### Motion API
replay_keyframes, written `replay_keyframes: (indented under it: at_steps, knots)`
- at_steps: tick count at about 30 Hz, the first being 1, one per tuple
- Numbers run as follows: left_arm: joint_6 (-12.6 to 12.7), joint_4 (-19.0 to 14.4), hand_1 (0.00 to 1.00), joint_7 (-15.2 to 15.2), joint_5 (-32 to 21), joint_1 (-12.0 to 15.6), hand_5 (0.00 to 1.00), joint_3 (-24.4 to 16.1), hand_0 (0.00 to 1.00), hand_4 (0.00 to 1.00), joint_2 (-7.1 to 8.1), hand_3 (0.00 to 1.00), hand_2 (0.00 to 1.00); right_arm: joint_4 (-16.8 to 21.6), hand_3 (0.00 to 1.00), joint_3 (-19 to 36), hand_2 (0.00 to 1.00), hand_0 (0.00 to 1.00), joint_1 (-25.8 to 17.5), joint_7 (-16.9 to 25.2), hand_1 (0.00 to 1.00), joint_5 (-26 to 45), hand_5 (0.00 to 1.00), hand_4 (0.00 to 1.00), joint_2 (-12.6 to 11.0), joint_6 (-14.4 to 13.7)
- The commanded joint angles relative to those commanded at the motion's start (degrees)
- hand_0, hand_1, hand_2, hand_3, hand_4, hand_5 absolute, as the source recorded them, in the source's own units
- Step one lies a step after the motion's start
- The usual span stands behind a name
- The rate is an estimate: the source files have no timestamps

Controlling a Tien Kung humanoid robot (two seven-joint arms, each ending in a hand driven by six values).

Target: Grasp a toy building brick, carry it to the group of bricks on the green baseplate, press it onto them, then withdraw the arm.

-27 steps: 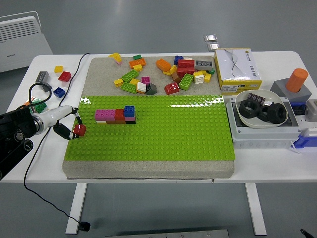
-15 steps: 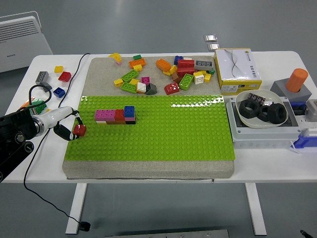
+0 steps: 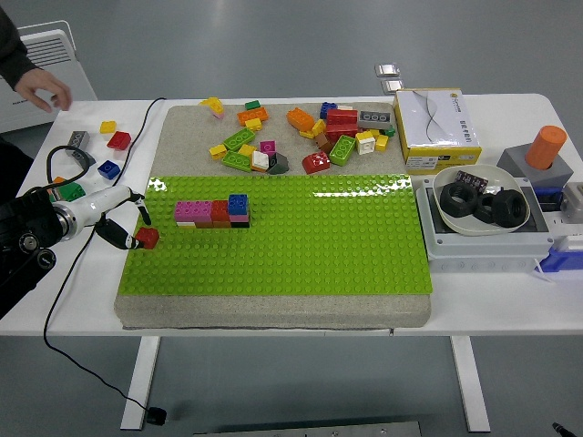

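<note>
My left hand (image 3: 130, 221) comes in from the left edge, just off the left side of the green baseplate (image 3: 291, 255). Its fingers are shut on a small dark red brick (image 3: 147, 238), which sits right at the baseplate's left edge. The group of bricks (image 3: 212, 213), pink, red and blue, stands on the baseplate to the right of the held brick and slightly farther back. My right arm is out of view.
Loose bricks (image 3: 301, 137) lie heaped on the grey pad behind the baseplate, and a few more bricks (image 3: 111, 141) lie at the far left. A person's hand (image 3: 41, 88) hovers over the far left corner. A black cable (image 3: 68, 159) loops near my arm. Boxes and a bowl (image 3: 478, 202) stand on the right.
My left arm has drawn back slightly to the left while the red brick stays near the baseplate's edge. A person's hand has come in at the top left.
</note>
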Motion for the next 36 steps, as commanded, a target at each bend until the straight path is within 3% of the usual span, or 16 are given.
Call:
replay_keyframes:
  at_steps: [19,20,24,25,36]
  knots:
    - [-1.86,-0.07,0.983,0.0,-0.82,-0.63,0.002,0.32,0.998,0.837,0.13,0.508,0.953,0.0,0.795,-0.54,0.714,0.52,0.33,-0.08,0.602,0.1,0.952,0.872,-0.06,-0.11]
    - [-1.92,-0.09,0.984,0.02,-0.81,-0.63,0.002,0.34,0.995,0.691,0.13,0.532,0.962,0.0,0.794,-0.68,0.714,0.52,0.34,-0.1,0.601,0.2,0.954,0.874,-0.06,-0.13]
    - [-2.03,-0.06,0.984,0.01,-0.7,-0.52,0.002,0.38,0.995,0.691,0.06,0.532,0.962,0.0,0.794,-1.26,0.714,0.52,0.38,-0.15,0.601,0.65,0.954,0.874,-0.09,-0.2]
    - [-2.06,-0.03,0.987,0.01,-0.65,-0.49,0.002,0.38,0.992,0.633,0.03,0.572,0.971,0.0,0.794,-1.41,0.714,0.52,0.4,-0.16,0.602,0.76,0.953,0.876,-0.1,-0.21]
    - [-2.71,0.32,0.988,0.24,-0.51,-0.44,0.002,0.6,0.99,0.664,-0.12,0.595,0.978,0.0,0.794,-2.36,0.714,0.52,0.53,-0.21,0.602,1.46,0.95,0.876,-0.14,-0.33]
